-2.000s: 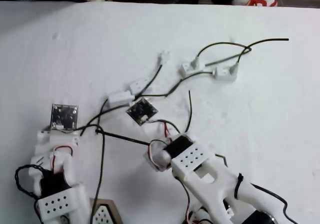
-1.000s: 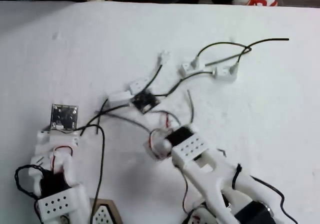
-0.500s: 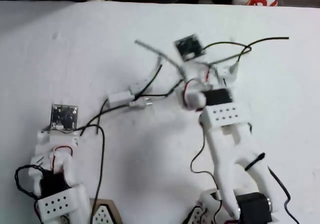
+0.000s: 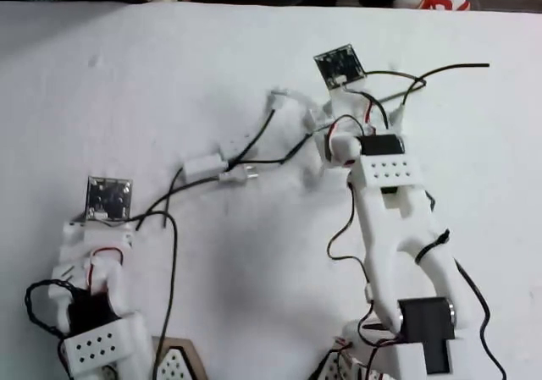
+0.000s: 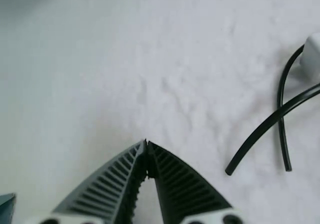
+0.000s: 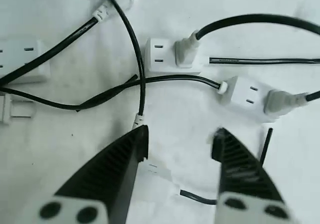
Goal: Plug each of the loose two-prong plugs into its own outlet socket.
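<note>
My right gripper [image 6: 177, 136] is open and hangs over the cluster of cords. Just beyond its fingertips lie two white sockets [image 6: 162, 56] [image 6: 245, 95], each with a white plug [image 6: 186, 48] [image 6: 281, 102] seated in it. A white socket on a black cord lies on the table between the fingers, close to their base. A loose two-prong plug [image 4: 241, 175] rests beside another white socket [image 4: 203, 165] at mid-table. My left gripper [image 5: 146, 148] is shut and empty at the near left, over bare cloth.
Black cords [image 4: 174, 228] run from the middle of the table towards the left arm [image 4: 93, 261]. A cord end [image 5: 260, 129] lies near the left gripper. Another small white plug [image 4: 278, 99] lies at the far centre. The right arm [image 4: 385, 177] covers part of the far sockets.
The right arm has swung from the table's near centre to the far right, over the two sockets. The loose plug at mid-table has come into sight. The left arm has stayed still.
</note>
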